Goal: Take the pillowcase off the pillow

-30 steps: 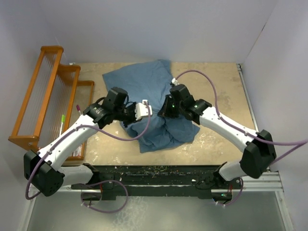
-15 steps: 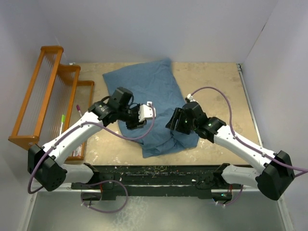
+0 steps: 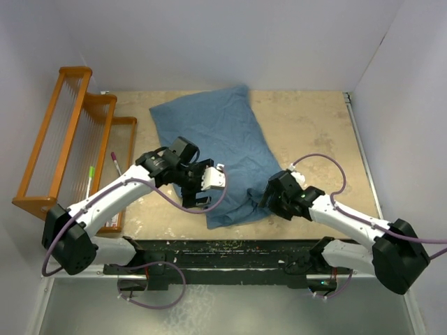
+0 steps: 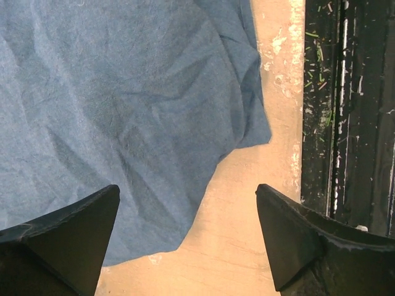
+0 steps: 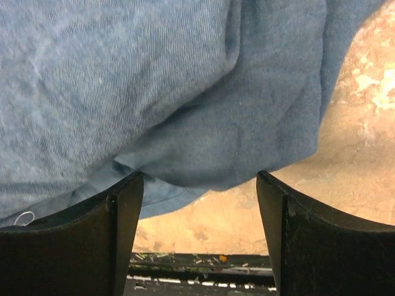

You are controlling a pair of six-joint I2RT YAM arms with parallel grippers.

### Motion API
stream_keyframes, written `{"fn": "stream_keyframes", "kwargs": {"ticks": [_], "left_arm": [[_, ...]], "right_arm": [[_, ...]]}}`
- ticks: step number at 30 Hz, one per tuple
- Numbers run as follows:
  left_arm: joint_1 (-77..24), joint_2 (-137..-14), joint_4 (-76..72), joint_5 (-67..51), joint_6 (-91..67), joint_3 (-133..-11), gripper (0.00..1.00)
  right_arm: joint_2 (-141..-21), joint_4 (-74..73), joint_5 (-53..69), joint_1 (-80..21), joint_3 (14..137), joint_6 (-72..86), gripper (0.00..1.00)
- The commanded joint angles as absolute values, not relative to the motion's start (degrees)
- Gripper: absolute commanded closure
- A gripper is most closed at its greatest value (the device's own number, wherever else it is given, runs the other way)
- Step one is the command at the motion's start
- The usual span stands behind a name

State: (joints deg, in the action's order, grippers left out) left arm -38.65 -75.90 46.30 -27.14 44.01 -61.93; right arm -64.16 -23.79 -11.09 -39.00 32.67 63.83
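Note:
The dusty-blue pillowcase (image 3: 216, 143) lies spread across the middle of the table, its loose near end (image 3: 234, 209) close to the front edge. No pillow is inside it. My left gripper (image 3: 198, 187) hovers at the cloth's near left edge, open and empty; in the left wrist view the blue fabric (image 4: 111, 111) lies ahead of the wide-apart fingers (image 4: 68, 240). My right gripper (image 3: 274, 199) is open at the cloth's near right corner, holding nothing. In the right wrist view the folded hem (image 5: 234, 142) sits just above the spread fingers (image 5: 308, 240).
An orange wooden rack (image 3: 73, 139) stands at the left, with a green pen (image 3: 91, 176) and another pen (image 3: 115, 162) beside it. The black metal rail (image 3: 237, 248) runs along the table's near edge. White walls enclose the back and sides.
Both grippers let go of the pillowcase and opened. They drew back toward the near edge, the right one farther. The cloth settled flat and smoother on the table.

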Motion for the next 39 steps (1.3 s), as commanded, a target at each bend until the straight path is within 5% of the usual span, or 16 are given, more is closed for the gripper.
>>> {"fn": "stream_keyframes", "kwargs": {"ticks": [1, 4, 7, 9, 21, 39], "left_arm": [[-38.3, -72.8, 48.8, -30.0, 46.6, -62.2, 0.04], [-37.8, -73.7, 50.9, -30.9, 46.3, -64.1, 0.01], [-37.5, -73.8, 51.4, -31.5, 45.7, -65.3, 0.00], [-37.3, -73.1, 50.9, -32.2, 45.5, -65.0, 0.01], [-37.6, -70.5, 42.5, -31.8, 44.8, -61.8, 0.01], [-39.3, -73.7, 34.7, -27.2, 21.6, -63.2, 0.00]], "right_arm": [[-66.3, -14.7, -13.1, -37.2, 31.8, 64.0, 0.28], [-69.7, -7.1, -9.8, -35.7, 31.5, 60.6, 0.46], [-70.2, -6.0, -7.9, -35.5, 35.3, 56.6, 0.86], [-68.2, -8.8, -7.9, -35.4, 41.1, 53.7, 1.00], [-70.1, -21.4, -4.1, -35.5, 74.0, 43.2, 1.00], [-81.1, -16.1, 1.1, -38.6, 85.8, 46.9, 1.00]]}}
